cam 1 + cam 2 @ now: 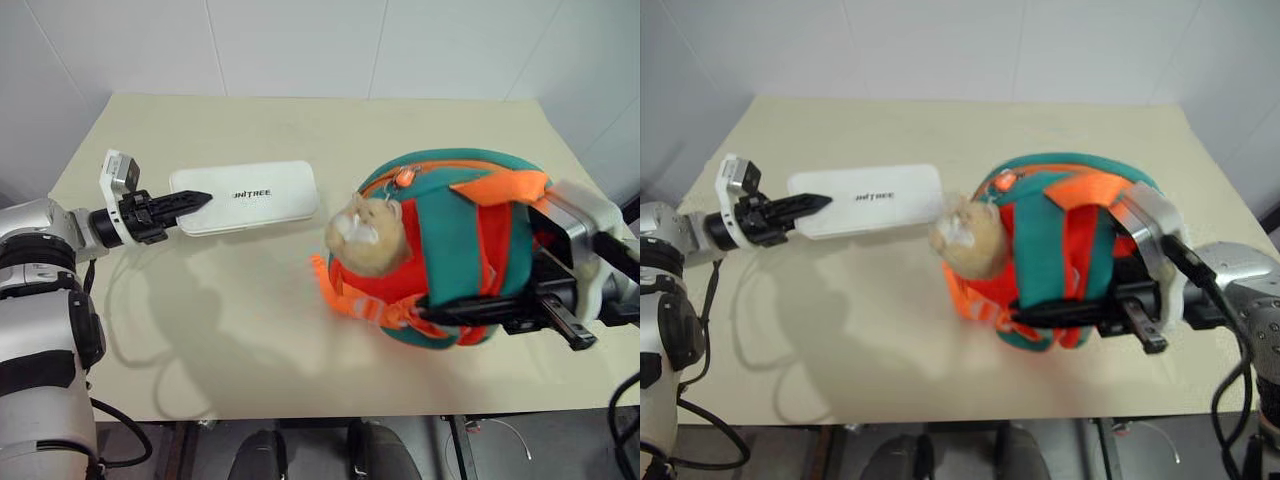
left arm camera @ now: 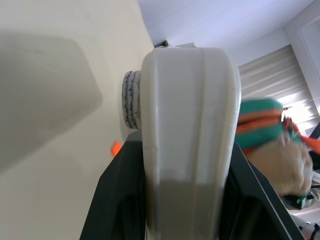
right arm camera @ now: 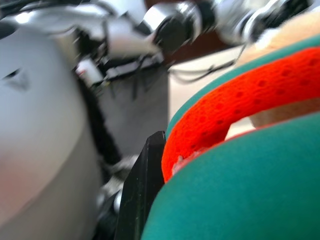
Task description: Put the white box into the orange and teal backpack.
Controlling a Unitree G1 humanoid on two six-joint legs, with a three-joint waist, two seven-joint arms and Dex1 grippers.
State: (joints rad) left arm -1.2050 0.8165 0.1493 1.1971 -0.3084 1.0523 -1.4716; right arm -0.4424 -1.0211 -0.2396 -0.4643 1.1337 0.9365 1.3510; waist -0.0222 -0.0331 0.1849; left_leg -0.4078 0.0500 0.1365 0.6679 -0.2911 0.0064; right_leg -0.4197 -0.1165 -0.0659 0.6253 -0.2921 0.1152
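The chief risk lay at the backpack (image 1: pixel 450 250): its opening did not look spread wide, and the box (image 1: pixel 250 196) seemed about as long as the bag was wide. If the box went in at an angle, I judged it would catch on the rim or push the bag over. A second risk was the hold on the box itself: gripped at one end only, the long case could swing or slip out on the way across.

The left gripper (image 1: pixel 185 203) was pinching the box by its 9 o'clock end, fingers (image 2: pixel 120 200) closed on either side of the case. The box hung over the table (image 1: pixel 250 330) at about 10 o'clock, reaching toward 3 o'clock and stopping just short of the bag's plush charm (image 1: pixel 368 235).

The right gripper (image 1: pixel 470 315) was clamped on the backpack's lower side at 4 o'clock, holding it by the fabric and strap (image 3: pixel 240 110).
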